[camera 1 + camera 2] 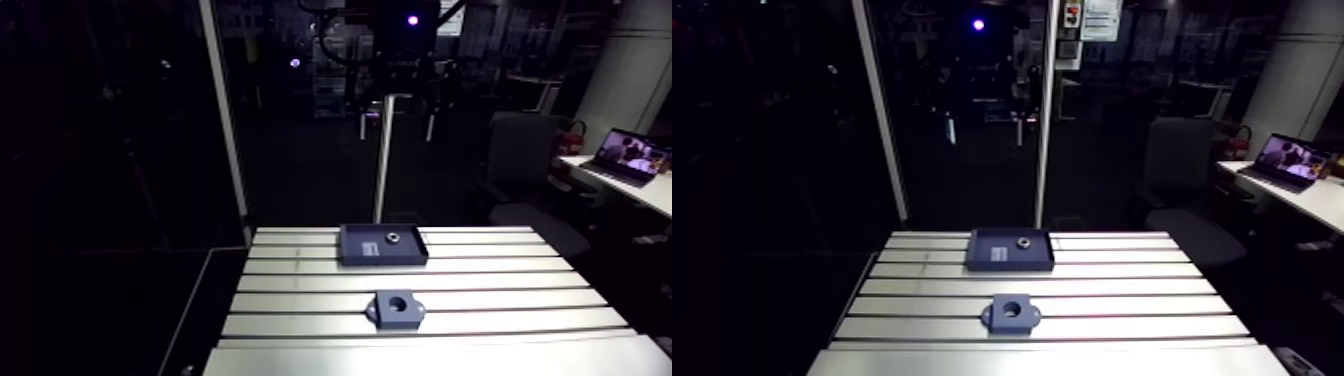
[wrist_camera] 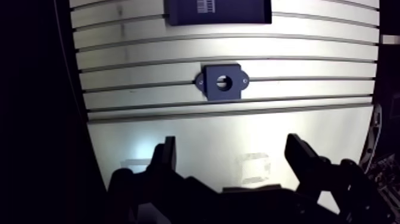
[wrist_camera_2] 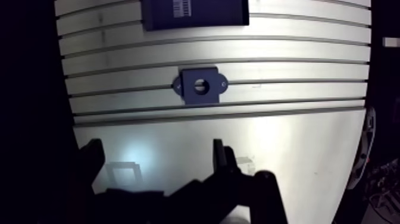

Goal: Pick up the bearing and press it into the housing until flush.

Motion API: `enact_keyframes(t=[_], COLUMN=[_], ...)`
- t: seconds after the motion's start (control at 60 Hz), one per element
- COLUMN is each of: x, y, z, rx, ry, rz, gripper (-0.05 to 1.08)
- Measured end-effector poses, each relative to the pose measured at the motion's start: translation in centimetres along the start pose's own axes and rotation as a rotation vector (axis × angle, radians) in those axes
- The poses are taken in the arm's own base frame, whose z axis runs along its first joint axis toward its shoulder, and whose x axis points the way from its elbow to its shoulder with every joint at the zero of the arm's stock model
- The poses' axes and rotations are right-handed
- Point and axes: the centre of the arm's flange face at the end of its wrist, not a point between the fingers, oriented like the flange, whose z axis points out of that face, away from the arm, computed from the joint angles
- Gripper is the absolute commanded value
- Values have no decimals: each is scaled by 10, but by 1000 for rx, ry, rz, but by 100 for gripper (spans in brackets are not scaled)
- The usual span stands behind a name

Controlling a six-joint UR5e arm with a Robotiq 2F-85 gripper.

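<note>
Slotted table (image 1: 300, 300) bears a tray (image 1: 350, 258) holding the bearing (image 1: 392, 239); claw (image 2: 231, 143) spread wide, empty.

Bearing (image 1: 393, 238) too small for detail

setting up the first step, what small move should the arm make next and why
Probably carry the gripper forward, past the housing, to hover above the bearing in the tray. The gripper is open and empty over the near part of the table, the housing's bore is empty, and the bearing lies in the tray beyond it.
</note>
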Motion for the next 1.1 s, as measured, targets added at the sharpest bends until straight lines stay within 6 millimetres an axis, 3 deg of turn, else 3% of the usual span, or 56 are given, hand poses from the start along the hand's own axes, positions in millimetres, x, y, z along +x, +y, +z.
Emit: enact_keyframes(t=[0.283, 0.517, 0.85, 1.1], x=[-34, -42, -36, -8], y=[1, 1, 4, 19], z=[-22, -26, -19, 2], rx=[5, 5, 0, -4], ry=[7, 6, 5, 22], rz=[-8, -9, -6, -34], gripper=[1, 1, 1, 1])
